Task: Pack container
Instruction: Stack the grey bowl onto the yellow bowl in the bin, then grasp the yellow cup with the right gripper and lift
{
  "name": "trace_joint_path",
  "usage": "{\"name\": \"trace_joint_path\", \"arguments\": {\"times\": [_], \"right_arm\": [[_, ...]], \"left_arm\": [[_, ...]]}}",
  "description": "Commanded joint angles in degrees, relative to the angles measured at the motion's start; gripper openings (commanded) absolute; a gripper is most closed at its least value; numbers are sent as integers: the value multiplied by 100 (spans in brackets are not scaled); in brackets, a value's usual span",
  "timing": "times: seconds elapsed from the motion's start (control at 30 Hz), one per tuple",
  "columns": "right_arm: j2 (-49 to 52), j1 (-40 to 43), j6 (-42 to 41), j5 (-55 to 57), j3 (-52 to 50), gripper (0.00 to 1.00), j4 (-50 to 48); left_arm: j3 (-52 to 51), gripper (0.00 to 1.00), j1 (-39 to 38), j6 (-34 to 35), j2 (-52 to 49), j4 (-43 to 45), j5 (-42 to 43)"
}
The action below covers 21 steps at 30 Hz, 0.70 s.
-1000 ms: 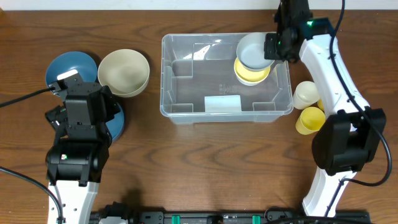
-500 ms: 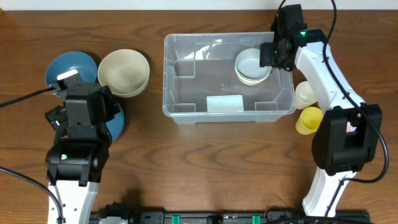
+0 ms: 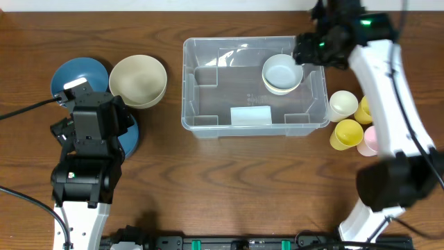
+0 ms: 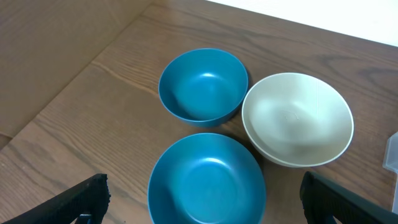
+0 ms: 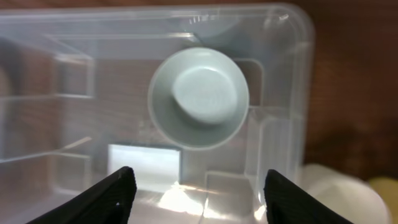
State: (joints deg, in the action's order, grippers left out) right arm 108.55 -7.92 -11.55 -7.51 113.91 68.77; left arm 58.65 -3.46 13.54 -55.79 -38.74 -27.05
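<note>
Container sits mid-counter, long side facing the robot, pale label on its near wall. Inside: one grey bowl, upright, in the back-right section, near the right wall; a pale yellowish edge shows under it on the overhead view, so it may rest in another bowl, can't tell for sure. Rest of the container floor is bare, only moulded ridges. Right gripper hangs above the container's back-right corner, fingers spread wide w/ nothing between them, grey bowl straight below and apart from it. Left gripper is well apart from the container, at the left, also spread wide and holding nothing, over three bowls: blue bowl, second blue bowl nearer the camera, cream bowl to their right, all upright, empty, rims crowded together. Outside the container's right wall stand cups: cream cup just beside the wall, yellow cup nearer the front, another yellow one and a pink one partly hidden by the right arm.
</note>
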Motion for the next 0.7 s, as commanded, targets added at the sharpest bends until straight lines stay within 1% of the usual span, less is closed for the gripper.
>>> {"name": "trace_joint_path", "arguments": {"times": [0.0, 0.13, 0.33, 0.5, 0.67], "right_arm": [[-551, 529, -420, 181, 184, 72, 437], [-741, 1322, -732, 564, 181, 75, 907], [-737, 2507, -866, 579, -68, 76, 1377], [-734, 3176, -879, 514, -833, 76, 999], [-730, 3359, -852, 470, -1794, 73, 247]], "left_arm": [[125, 98, 28, 52, -4, 0, -107], [125, 98, 28, 52, -4, 0, -107], [125, 98, 28, 52, -4, 0, -107], [125, 98, 28, 52, -4, 0, -107], [125, 98, 28, 52, -4, 0, -107]]}}
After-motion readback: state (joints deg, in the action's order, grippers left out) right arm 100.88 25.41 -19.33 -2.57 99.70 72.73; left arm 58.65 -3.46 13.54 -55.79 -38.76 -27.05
